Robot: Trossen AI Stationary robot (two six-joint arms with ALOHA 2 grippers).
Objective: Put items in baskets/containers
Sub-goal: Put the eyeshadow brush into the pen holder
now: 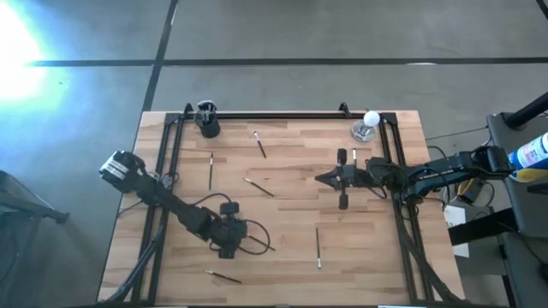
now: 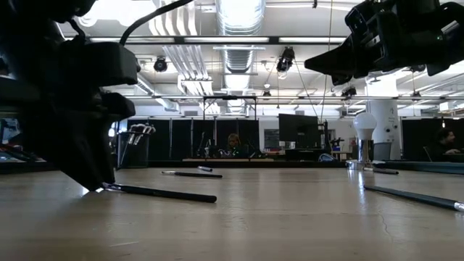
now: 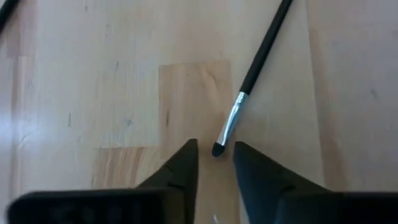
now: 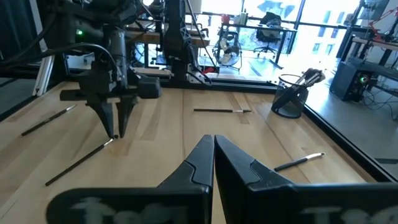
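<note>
My left gripper [image 1: 238, 239] points down at the table near its front middle, fingers a little apart. A thin black brush [image 3: 258, 59] with a silver ferrule lies flat on the wood. Its small dark tip [image 3: 217, 149] lies between my left fingertips [image 3: 188, 155], with wood showing on both sides of it. The gripper and the brush also show in the right wrist view [image 4: 115, 127]. My right gripper [image 1: 324, 180] is shut and empty, held above the table right of centre. The black cup [image 1: 207, 121] stands at the far left with brushes in it.
Other brushes lie loose on the wood at far centre [image 1: 259, 144], left of centre [image 1: 211, 171], centre [image 1: 259, 186], front right [image 1: 318, 248] and front left [image 1: 223, 275]. A white bulb on a metal stand [image 1: 368, 125] is at the far right. A black frame [image 1: 282, 114] borders the table.
</note>
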